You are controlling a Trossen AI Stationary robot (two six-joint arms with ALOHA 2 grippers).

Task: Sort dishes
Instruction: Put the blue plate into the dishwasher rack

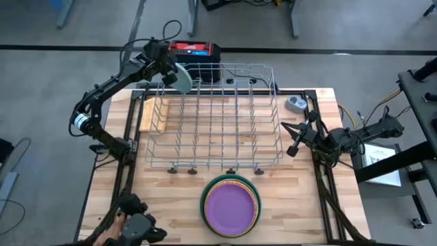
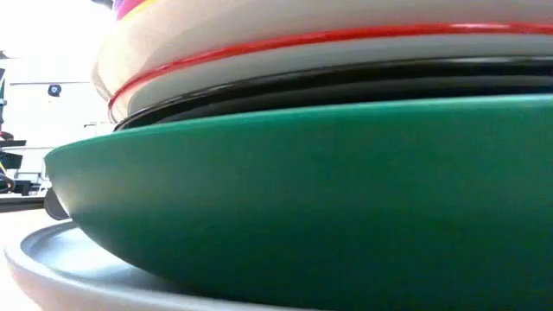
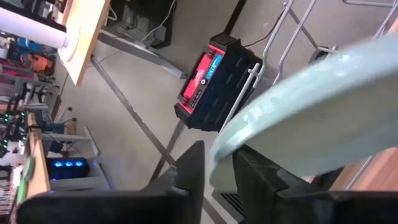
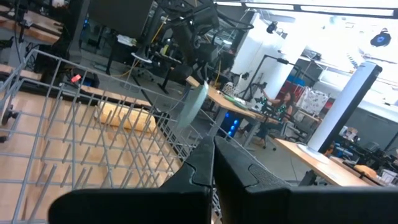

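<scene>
I am pinching the rim of a pale blue plate (image 3: 311, 112) between my left fingers (image 3: 189, 168), which are clamped on its edge in my left wrist view. Seen from above, my left gripper (image 1: 176, 74) is holding that plate (image 1: 183, 79) on edge over the far left corner of the wire dish rack (image 1: 218, 116). The plate's face is standing roughly upright, with the rack's tines directly below it, so I judge the coming move is a straight lowering into a slot, keeping the plate's plane aligned with the wires. My right gripper (image 1: 295, 140) is waiting at the rack's right side with its fingers (image 4: 208, 165) pressed together, holding nothing. The rest of the dishes are sitting in a stack (image 1: 231, 203) on the table (image 1: 171, 205) at the near edge, purple plate (image 1: 231, 207) on top, well apart from both arms.
</scene>
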